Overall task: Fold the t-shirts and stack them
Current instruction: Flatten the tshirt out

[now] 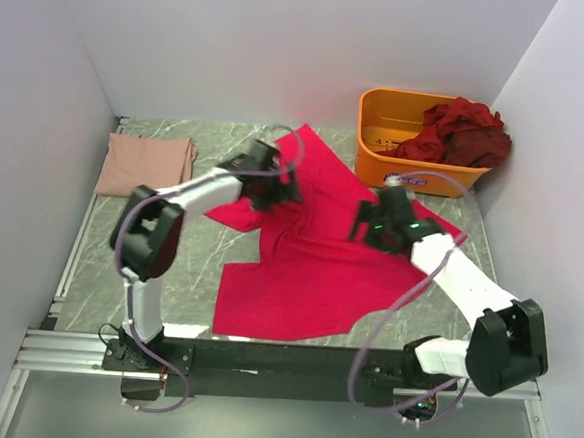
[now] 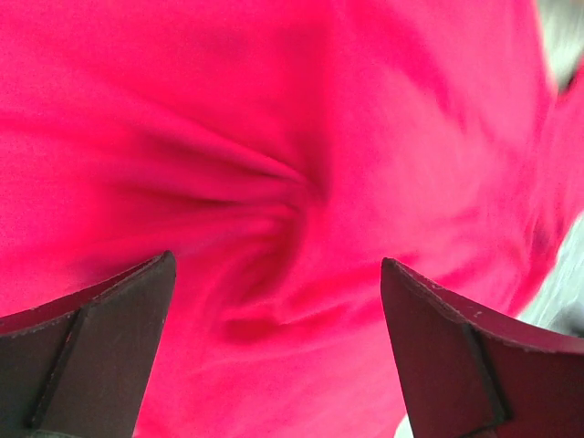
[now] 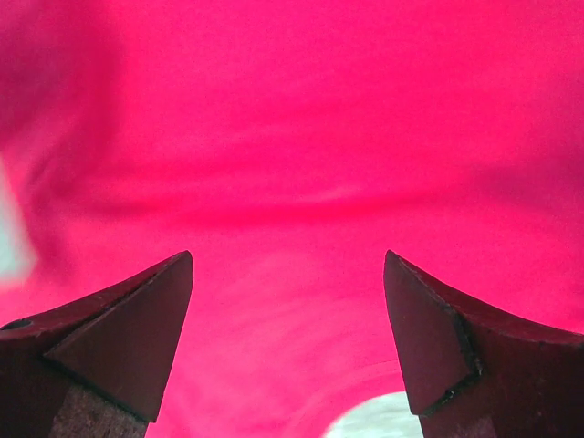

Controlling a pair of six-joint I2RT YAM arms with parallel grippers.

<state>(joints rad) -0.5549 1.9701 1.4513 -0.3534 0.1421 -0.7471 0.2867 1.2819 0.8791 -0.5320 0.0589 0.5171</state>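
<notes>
The bright red t-shirt (image 1: 308, 270) lies rumpled on the worktop just in front and to the left of the orange bin (image 1: 417, 153). Its long axis appears to run diagonally away from the bin toward the near left, and the collar end is unclear. The left gripper (image 1: 277, 190) and right gripper (image 1: 365, 224) hover over it, jaws spread wide, pinching nothing. Flattening before the fold seems to be the step in hand; next, each gripper must drop and nip an edge.

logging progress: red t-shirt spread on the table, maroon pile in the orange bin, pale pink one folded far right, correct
No: the pale pink t-shirt lies folded at the far left, per the top external view. The rest holds.
</notes>
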